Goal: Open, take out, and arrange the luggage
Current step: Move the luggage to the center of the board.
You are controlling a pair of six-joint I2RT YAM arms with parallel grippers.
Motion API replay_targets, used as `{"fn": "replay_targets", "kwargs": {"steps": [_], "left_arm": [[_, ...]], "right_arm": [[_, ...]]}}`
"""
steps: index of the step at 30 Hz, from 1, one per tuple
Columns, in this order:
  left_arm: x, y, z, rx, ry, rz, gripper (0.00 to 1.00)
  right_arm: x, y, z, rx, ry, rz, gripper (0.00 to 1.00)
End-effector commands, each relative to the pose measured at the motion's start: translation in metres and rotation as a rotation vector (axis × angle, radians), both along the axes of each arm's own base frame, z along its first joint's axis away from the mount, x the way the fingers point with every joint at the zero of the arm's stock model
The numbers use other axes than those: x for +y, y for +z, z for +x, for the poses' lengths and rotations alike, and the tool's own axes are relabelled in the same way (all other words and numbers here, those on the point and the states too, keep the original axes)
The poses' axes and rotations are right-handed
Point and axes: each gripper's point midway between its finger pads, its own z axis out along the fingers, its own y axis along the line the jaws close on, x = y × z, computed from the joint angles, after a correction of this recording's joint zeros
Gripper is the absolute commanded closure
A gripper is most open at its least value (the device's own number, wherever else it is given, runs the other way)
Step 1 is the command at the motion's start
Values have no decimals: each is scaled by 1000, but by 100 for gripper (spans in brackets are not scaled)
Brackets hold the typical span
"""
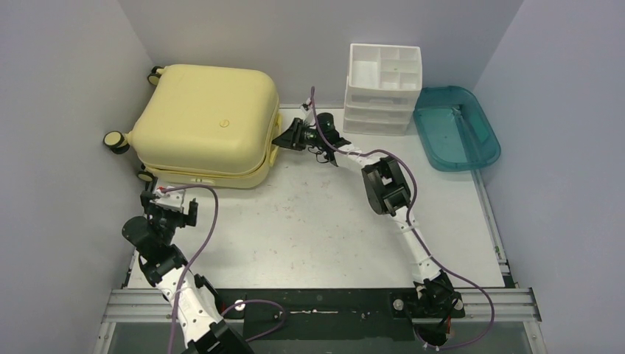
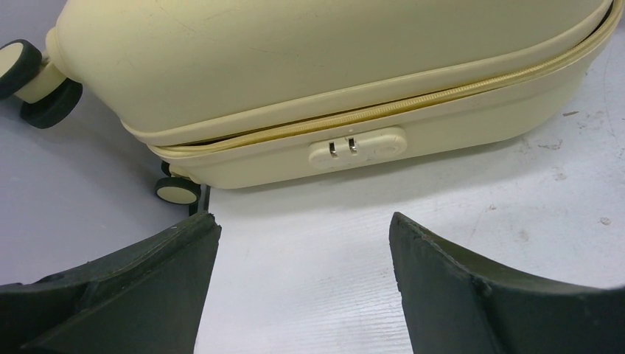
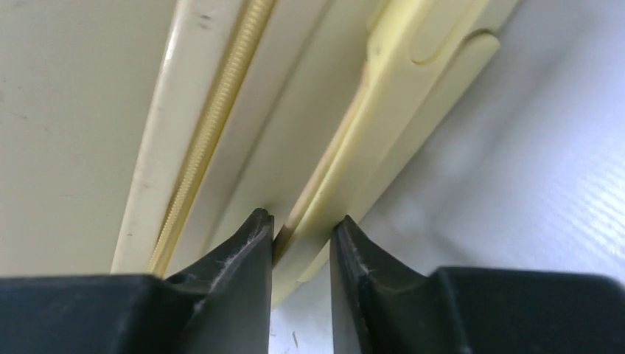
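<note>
Lying shut at the far-left corner of the surface (image 1: 317,221), the luggage (image 1: 203,125) has its side handle (image 3: 383,110) clamped in the right hand (image 3: 302,228), probably to steady or turn it, while the left hand (image 2: 306,228) hovers, fingers apart, facing the lock (image 2: 357,147).

Light falls bright and even from overhead in the top view — no hard glare. The luggage (image 1: 206,118) throws only a thin dark shadow along its near edge on the tabletop (image 1: 309,221). That picture is sharp, its walls (image 1: 66,88) leaning outward at the edges. In the left wrist view the left claw (image 2: 302,221) is dark and nearly featureless, and a soft shadow sits under the luggage. The right wrist view is poorest: the luggage blurs close up, the right claw (image 3: 302,217) is underexposed — and the tabletop at right washes out to bluish white.
</note>
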Motion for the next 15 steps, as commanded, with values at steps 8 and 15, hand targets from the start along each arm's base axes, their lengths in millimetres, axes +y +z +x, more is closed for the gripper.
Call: {"fn": "replay_targets", "kwargs": {"steps": [8,15], "left_arm": [[-4,33,-3,-81,-13,20,17],[-4,77,-4,-102,-18,52,17]], "right_arm": [[-29,5,-57,16,66,-55,97],[-73,-5,-111,-9,64,-219,98]]}}
